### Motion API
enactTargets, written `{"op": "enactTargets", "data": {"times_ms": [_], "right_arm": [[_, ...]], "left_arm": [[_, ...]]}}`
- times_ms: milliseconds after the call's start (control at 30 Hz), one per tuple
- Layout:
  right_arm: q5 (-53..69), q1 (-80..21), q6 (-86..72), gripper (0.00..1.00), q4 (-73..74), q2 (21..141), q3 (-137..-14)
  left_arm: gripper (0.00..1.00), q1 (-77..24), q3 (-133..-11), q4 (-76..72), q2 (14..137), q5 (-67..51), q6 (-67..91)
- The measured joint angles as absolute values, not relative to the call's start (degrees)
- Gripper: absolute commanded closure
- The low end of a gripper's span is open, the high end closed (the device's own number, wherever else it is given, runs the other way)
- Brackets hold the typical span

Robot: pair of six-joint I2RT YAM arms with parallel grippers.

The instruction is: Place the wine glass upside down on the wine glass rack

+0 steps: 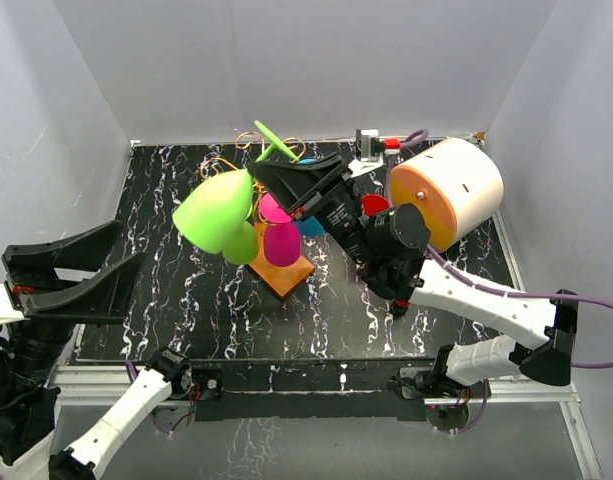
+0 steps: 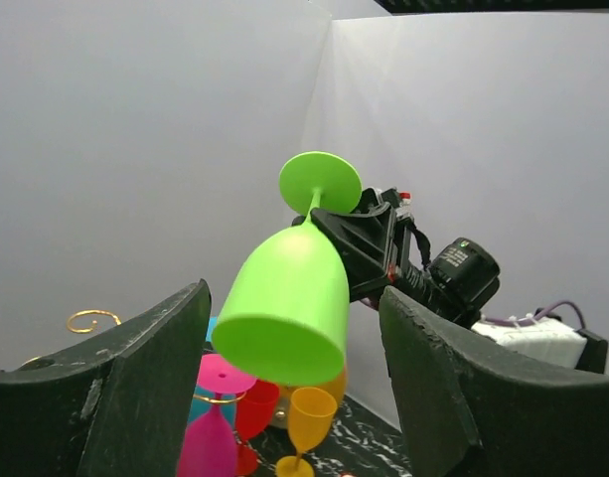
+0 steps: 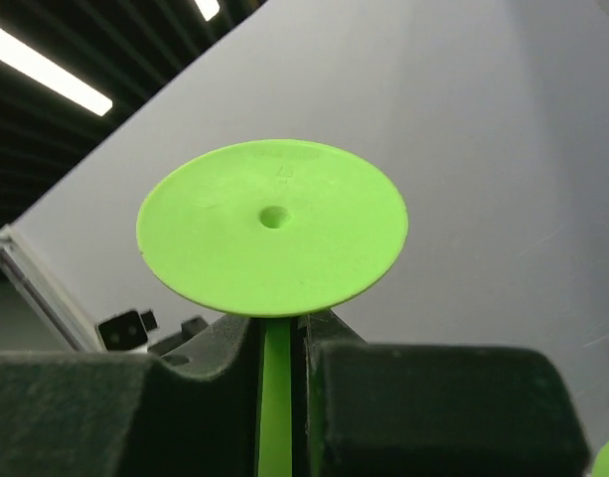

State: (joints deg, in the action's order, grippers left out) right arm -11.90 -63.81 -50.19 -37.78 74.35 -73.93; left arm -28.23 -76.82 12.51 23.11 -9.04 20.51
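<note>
The glass (image 1: 218, 210) and right gripper (image 1: 270, 168) hide most of the rack (image 1: 289, 278) from above, post included, and in the right wrist view the fingers (image 3: 433, 407) hide the glass's bowl, leaving only foot and stem.

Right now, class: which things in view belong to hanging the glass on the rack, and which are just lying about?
Job: green wine glass, wine glass rack, right gripper pinching the stem.
Lying about: white drum with orange face, pink glass on the rack.
</note>
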Motion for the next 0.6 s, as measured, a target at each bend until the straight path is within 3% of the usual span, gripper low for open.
{"op": "enactTargets", "data": {"times_ms": [233, 400, 600], "right_arm": [[5.04, -63.75, -33.71, 1.0, -33.39, 72.88, -71.99], [10.26, -63.75, -22.33, 1.0, -25.43, 69.58, -69.69], [13.63, -63.75, -11.75, 1.0, -17.65, 66.19, -68.66]], "left_arm": [[0.31, -28.23, -83.55, 16.27, 30.46, -7.77, 29.32], [0.31, -28.23, -87.15, 21.98, 38.17, -5.17, 38.11], [0.32, -28.25, -87.2, 25.3, 44.64, -10.2, 48.14]]}}
